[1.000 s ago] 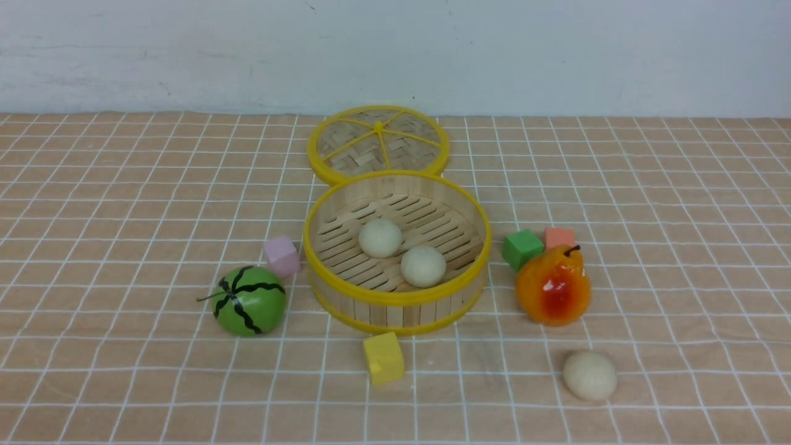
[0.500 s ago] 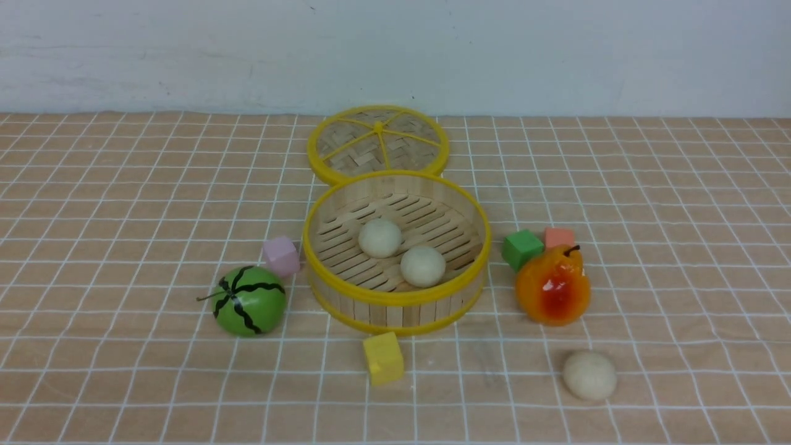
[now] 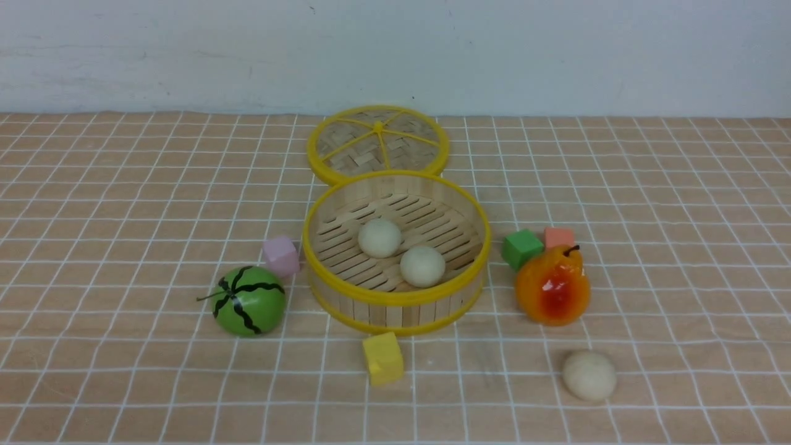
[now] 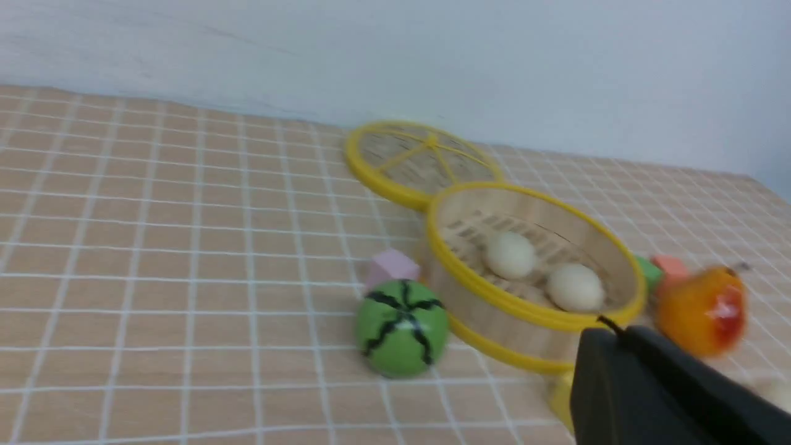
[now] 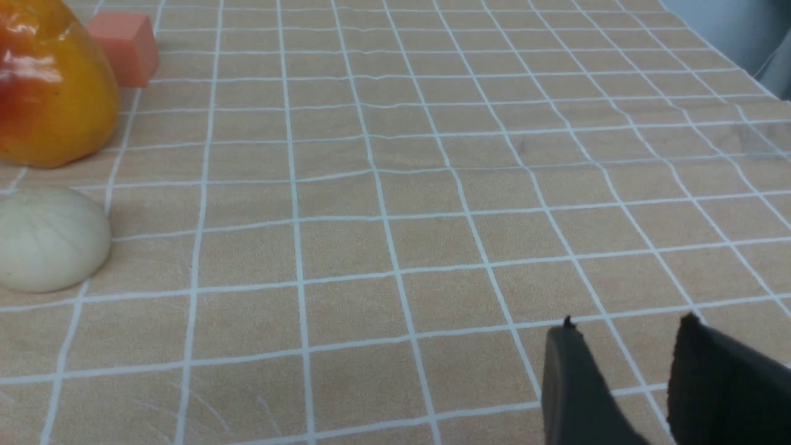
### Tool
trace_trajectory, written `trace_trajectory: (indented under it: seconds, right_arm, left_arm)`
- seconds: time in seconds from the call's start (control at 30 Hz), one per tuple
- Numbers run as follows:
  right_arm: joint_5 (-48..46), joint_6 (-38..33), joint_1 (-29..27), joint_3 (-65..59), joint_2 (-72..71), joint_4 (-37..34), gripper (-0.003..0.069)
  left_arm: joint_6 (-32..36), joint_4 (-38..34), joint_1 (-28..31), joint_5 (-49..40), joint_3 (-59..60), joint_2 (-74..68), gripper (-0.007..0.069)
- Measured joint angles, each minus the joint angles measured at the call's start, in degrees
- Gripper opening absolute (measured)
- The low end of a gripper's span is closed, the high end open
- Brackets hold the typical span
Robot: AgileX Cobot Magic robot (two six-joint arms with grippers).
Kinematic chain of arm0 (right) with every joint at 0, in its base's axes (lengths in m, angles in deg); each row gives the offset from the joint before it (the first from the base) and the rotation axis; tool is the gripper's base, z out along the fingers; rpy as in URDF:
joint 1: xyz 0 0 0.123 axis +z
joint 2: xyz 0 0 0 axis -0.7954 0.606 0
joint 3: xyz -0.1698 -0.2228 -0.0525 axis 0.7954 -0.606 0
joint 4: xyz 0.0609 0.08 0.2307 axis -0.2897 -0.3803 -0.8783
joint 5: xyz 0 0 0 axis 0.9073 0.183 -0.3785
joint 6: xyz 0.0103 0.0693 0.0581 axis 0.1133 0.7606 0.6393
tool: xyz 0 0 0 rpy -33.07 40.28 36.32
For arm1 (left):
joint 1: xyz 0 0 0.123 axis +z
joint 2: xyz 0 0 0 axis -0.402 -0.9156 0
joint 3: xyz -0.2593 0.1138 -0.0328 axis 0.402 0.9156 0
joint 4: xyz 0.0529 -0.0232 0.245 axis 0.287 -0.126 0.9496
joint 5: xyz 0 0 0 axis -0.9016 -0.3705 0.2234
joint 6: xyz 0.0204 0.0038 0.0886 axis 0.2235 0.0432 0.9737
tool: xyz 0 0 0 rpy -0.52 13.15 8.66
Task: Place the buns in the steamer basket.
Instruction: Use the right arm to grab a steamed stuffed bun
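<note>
The steamer basket (image 3: 395, 298) stands mid-table with two buns (image 3: 379, 238) (image 3: 422, 266) on its slatted floor. The third bun (image 3: 589, 375) lies on the cloth at the front right, in front of the pear. No gripper shows in the front view. In the left wrist view my left gripper (image 4: 609, 330) is shut and empty, high above the table. In the right wrist view my right gripper (image 5: 627, 324) is open and empty above bare cloth, well to the side of the third bun (image 5: 49, 240).
The woven lid (image 3: 378, 142) lies behind the basket. A green watermelon ball (image 3: 249, 301) and a pink cube (image 3: 281, 255) sit to its left. A yellow cube (image 3: 383, 358) is in front. A pear (image 3: 553, 286), a green cube (image 3: 522, 248) and an orange cube (image 3: 559, 236) are to its right.
</note>
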Motion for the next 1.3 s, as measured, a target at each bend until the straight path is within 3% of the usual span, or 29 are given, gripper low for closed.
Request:
trace_trajectory:
  seconds: [0.23,0.37,0.53,1.3]
  right_arm:
    - [-0.1,0.0,0.0,0.0,0.0,0.0,0.0241]
    - [-0.1,0.0,0.0,0.0,0.0,0.0,0.0241]
    - [0.0,0.0,0.0,0.0,0.0,0.0,0.0241]
    - [0.5,0.0,0.0,-0.1,0.0,0.1,0.0241]
  left_arm:
    - [-0.4,0.6,10.9,6.3,14.4,4.4,-0.0013]
    - [-0.3,0.5,14.7,5.7,21.7,4.4,-0.0013]
    - [-0.3,0.4,17.5,5.4,22.7,4.4,-0.0012]
    - [-0.3,0.2,18.1,5.0,22.7,4.4,0.0006]
